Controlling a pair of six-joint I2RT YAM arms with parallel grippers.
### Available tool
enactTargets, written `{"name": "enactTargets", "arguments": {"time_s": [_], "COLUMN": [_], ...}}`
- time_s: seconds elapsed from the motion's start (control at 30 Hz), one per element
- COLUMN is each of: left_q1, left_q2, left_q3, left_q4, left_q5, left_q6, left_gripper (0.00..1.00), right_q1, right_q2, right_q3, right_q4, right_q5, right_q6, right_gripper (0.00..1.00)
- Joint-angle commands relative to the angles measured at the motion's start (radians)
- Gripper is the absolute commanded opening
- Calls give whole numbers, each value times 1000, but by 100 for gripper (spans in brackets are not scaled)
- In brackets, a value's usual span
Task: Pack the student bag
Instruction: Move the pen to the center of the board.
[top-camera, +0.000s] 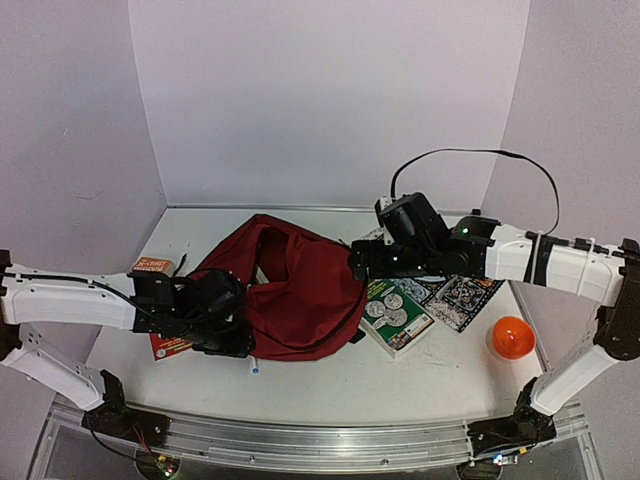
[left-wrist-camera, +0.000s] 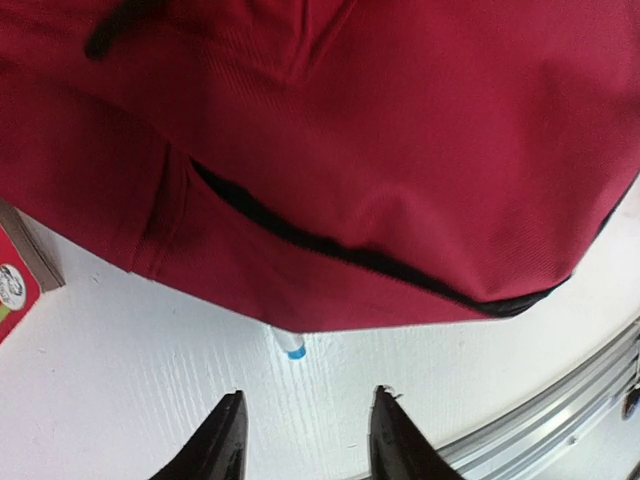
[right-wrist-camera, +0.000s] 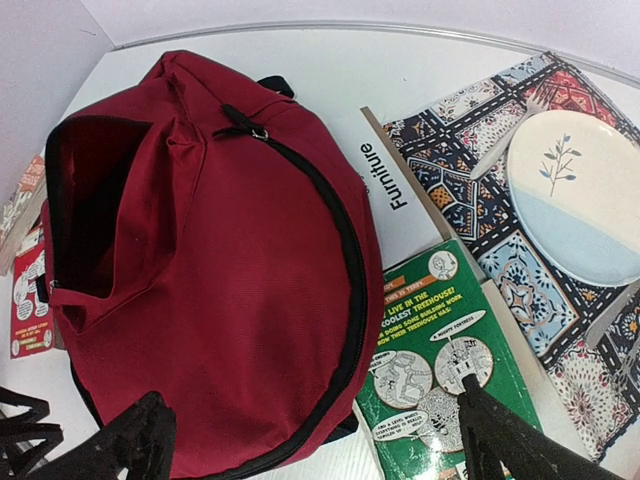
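The student bag (top-camera: 300, 290) is a dark red backpack lying in the middle of the table, its dark opening (right-wrist-camera: 90, 210) facing the left wall. In the right wrist view the bag (right-wrist-camera: 230, 280) shows a black zipper curving along its side. My left gripper (top-camera: 232, 340) is open and empty at the bag's near left edge; in its own view (left-wrist-camera: 309, 393) it hovers over bare table just before the bag (left-wrist-camera: 380, 150). My right gripper (top-camera: 358, 262) is open and empty above the bag's right side, its jaws (right-wrist-camera: 314, 390) spanning the bag's edge and a green book (right-wrist-camera: 440, 360).
A white marker with a blue cap (left-wrist-camera: 291, 346) pokes out from under the bag's near edge. The green book (top-camera: 398, 312) and a patterned placemat (top-camera: 460, 295) lie right of the bag. An orange ball (top-camera: 511, 338) sits far right. Red books (top-camera: 160, 270) lie left. A metal rail (left-wrist-camera: 560, 420) borders the front.
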Motion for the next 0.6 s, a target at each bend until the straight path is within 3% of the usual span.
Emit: {"name": "enactTargets", "arguments": {"time_s": [0.0, 0.2, 0.57], "left_q1": [-50, -63, -63], "left_q2": [55, 124, 310], "left_q3": [-22, -22, 22], "left_q4": [1, 14, 115], "left_q5": [-32, -64, -86], "left_q6": [-96, -112, -62], "left_gripper": [39, 38, 45], "right_q1": [-1, 0, -1], "right_q2": [-51, -58, -52], "right_q3": [-37, -60, -43], "right_q4": [-19, -21, -21], "right_q5": [57, 69, 90], "right_q6": [20, 19, 8], "right_gripper": [98, 98, 98]}}
